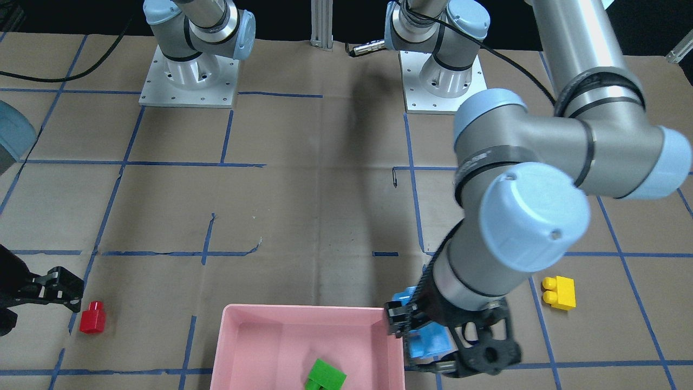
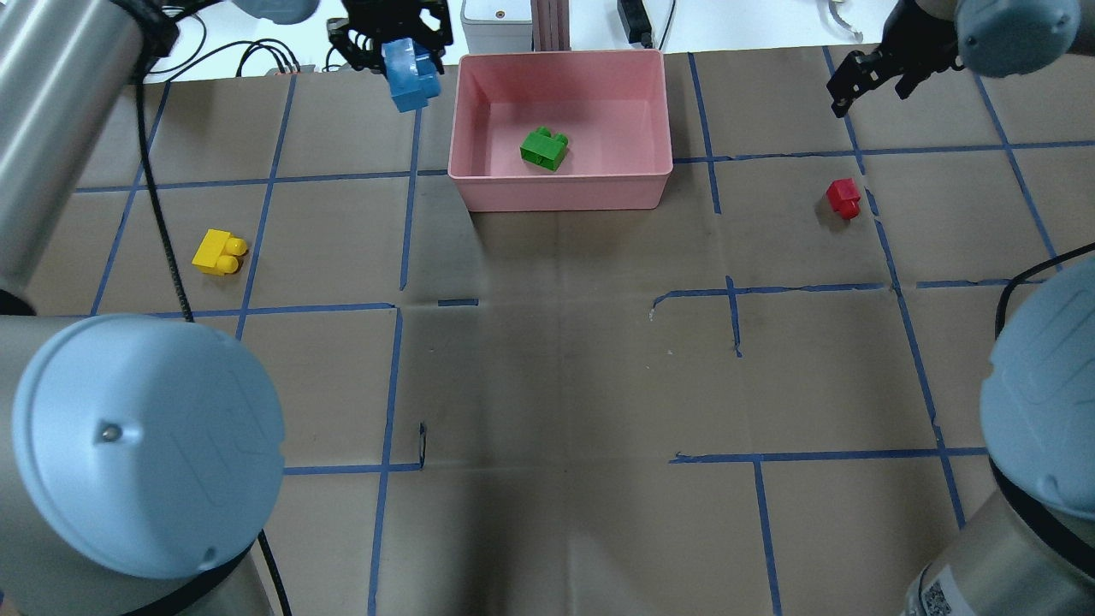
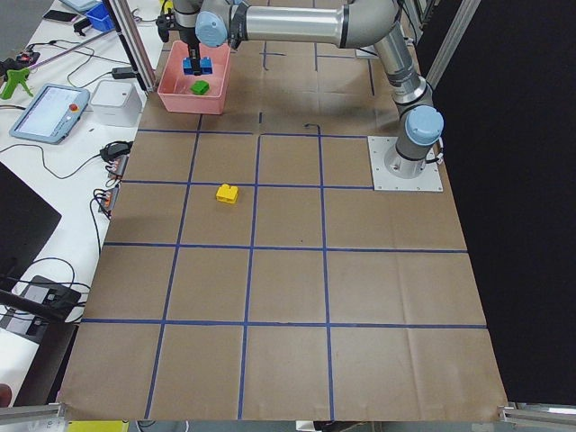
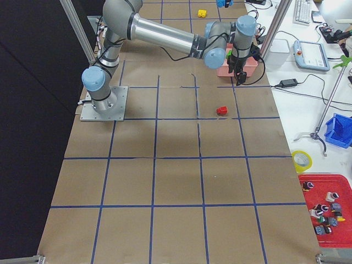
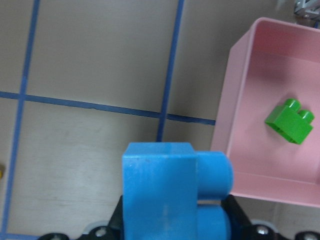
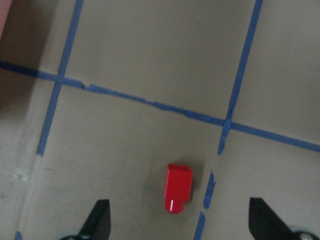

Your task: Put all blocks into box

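Observation:
The pink box (image 2: 560, 192) stands at the table's far edge with the green brick (image 2: 544, 148) inside. My left gripper (image 2: 400, 47) is shut on the light-blue brick (image 2: 411, 75) and holds it above the table just outside the box's left wall (image 5: 240, 85); the brick shows at the bottom middle of the left wrist view (image 5: 170, 190). The yellow brick (image 2: 218, 253) lies on the table at the left. The red brick (image 2: 843, 198) lies at the right. My right gripper (image 2: 864, 81) is open and empty, above and beyond the red brick (image 6: 178, 189), which lies between its fingertips in the right wrist view.
Blue tape lines grid the brown paper table cover. The two arm bases (image 1: 189, 76) (image 1: 441, 81) stand at the robot's side. Cables and a grey device (image 2: 496, 13) lie past the far edge behind the box.

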Controlling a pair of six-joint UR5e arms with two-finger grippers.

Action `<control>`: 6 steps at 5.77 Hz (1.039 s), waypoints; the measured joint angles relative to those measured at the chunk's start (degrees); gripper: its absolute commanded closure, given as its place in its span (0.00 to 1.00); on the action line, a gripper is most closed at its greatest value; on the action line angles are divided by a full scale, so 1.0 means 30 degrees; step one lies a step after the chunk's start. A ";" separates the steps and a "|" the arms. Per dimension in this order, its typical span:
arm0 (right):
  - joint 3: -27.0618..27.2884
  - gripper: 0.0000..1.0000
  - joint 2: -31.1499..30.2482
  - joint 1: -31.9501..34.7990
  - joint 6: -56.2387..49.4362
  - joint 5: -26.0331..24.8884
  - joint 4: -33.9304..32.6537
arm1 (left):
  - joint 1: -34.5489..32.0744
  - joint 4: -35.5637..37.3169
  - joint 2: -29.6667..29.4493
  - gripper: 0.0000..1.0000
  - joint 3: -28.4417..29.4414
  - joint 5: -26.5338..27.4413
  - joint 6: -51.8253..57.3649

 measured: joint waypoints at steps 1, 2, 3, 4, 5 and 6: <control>0.2337 0.07 0.0251 -0.0544 0.0081 0.0062 -0.3686 | -0.0844 0.0550 -0.1341 0.84 0.0572 -0.0067 -0.1162; 0.3738 0.08 0.0768 -0.0750 0.0291 0.0182 -0.5937 | -0.1394 0.1477 -0.2585 0.84 0.0760 -0.0101 -0.1846; 0.4303 0.12 0.1359 -0.0786 0.0743 0.0267 -0.6789 | -0.1698 0.2298 -0.3430 0.68 0.0826 -0.0092 -0.2103; 0.4673 0.15 0.1704 -0.0763 0.1184 0.0304 -0.7066 | -0.1799 0.2820 -0.3801 0.01 0.0839 -0.0070 -0.2163; 0.5051 0.47 0.1873 -0.0749 0.1339 0.0315 -0.7210 | -0.1820 0.3207 -0.3907 0.01 0.0831 0.0003 -0.2248; 0.5295 0.75 0.1927 -0.0739 0.1418 0.0318 -0.7289 | -0.1813 0.3559 -0.3774 0.01 0.0850 0.0053 -0.2378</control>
